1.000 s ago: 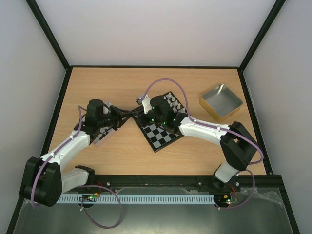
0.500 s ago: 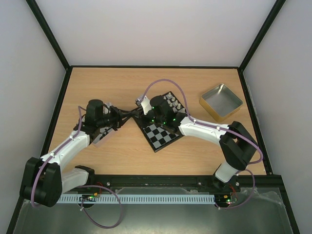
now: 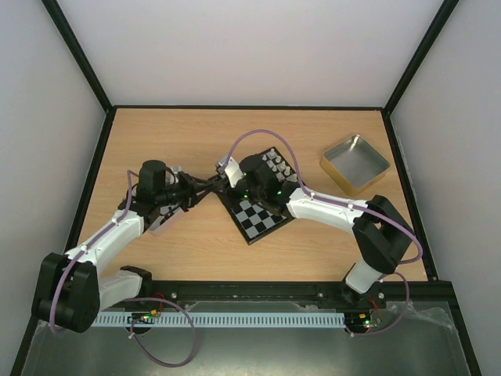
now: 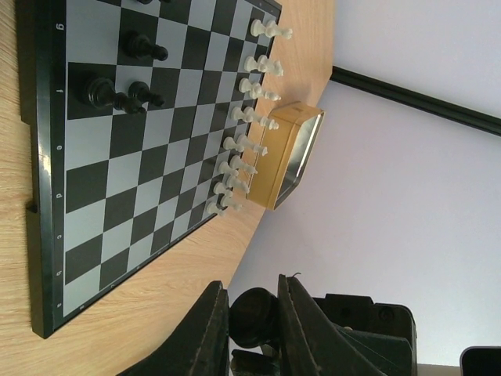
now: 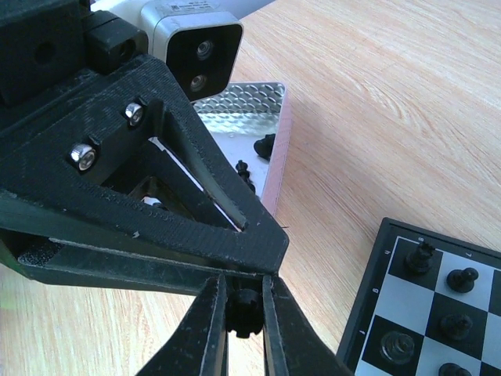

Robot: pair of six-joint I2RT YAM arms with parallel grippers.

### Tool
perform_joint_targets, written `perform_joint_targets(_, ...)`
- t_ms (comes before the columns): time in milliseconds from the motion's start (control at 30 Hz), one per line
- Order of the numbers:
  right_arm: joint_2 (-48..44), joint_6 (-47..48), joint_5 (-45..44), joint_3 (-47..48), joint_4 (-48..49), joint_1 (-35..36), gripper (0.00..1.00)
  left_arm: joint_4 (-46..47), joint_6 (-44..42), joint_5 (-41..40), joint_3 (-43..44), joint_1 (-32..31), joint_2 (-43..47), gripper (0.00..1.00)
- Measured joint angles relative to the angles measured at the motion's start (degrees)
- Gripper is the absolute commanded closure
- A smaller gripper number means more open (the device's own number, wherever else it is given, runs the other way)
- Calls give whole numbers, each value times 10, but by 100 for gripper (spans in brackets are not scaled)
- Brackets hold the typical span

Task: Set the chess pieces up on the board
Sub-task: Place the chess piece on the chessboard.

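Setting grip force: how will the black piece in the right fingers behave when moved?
The black piece is tiny between the right fingers, so it is probably light and rigid. Its rounded sides might let it twist or slip in the pinch.

You have two kinds of marking here: small print on the white camera body, and small pale coordinate characters along the black rim of the board [image 4: 47, 196], one beside each row. Turned sideways and tiny, they can't be read surely in either wrist view.
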State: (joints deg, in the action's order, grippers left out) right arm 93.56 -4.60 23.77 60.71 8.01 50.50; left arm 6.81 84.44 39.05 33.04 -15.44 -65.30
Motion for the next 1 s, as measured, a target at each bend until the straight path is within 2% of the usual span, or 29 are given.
perform_joint_targets(100,-4,0,0,0,-3,0,98,0,-4,4,0,0,0,74)
perform_joint_targets(233,-14,-4,-8,-2,-5,0,98,-10,-17,6,7,0,0,49)
perform_joint_targets(433,-58,-28,-33,-29,-23,0,98,-32,-61,-1,14,6,0,33)
perform_joint_targets(600,-104,-72,-75,-50,-96,1,98,-85,-147,-37,38,31,-1,27)
perform_joint_targets(767,-135,-124,-135,-52,-208,10,98,-172,-269,-131,102,42,1,26)
perform_joint_targets(1000,-128,-182,-183,-59,-344,42,98,-259,-440,-254,172,44,50,17)
